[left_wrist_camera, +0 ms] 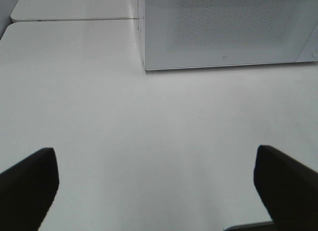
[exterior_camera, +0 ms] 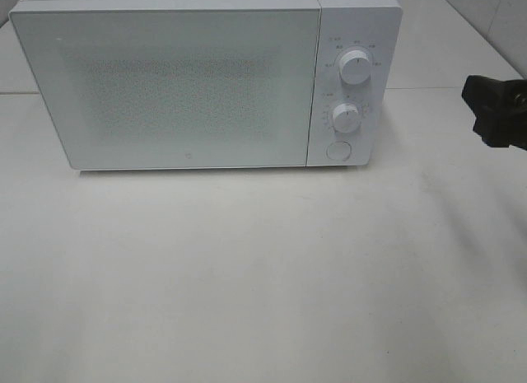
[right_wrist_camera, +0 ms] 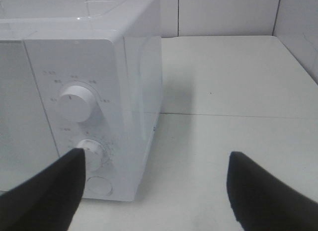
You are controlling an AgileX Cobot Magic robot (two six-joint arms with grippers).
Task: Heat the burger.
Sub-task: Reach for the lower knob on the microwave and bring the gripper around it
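- Microwave (exterior_camera: 165,86): sitting on white desk (exterior_camera: 247,276), door shut.
- Left jaws: hovering over desk before microwave, gaping wide, grasping nothing.
- Right jaws: hanging released beside knobs (right_wrist_camera: 77,103), grasping nothing.
- Burger: showing in no view; cannot tell where.

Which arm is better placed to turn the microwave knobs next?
Right. The right end effector, open, hangs beside the microwave on its panel side, facing the knobs. The left end effector, also open, looks at the door at its opposite lower corner, probably farther from them.
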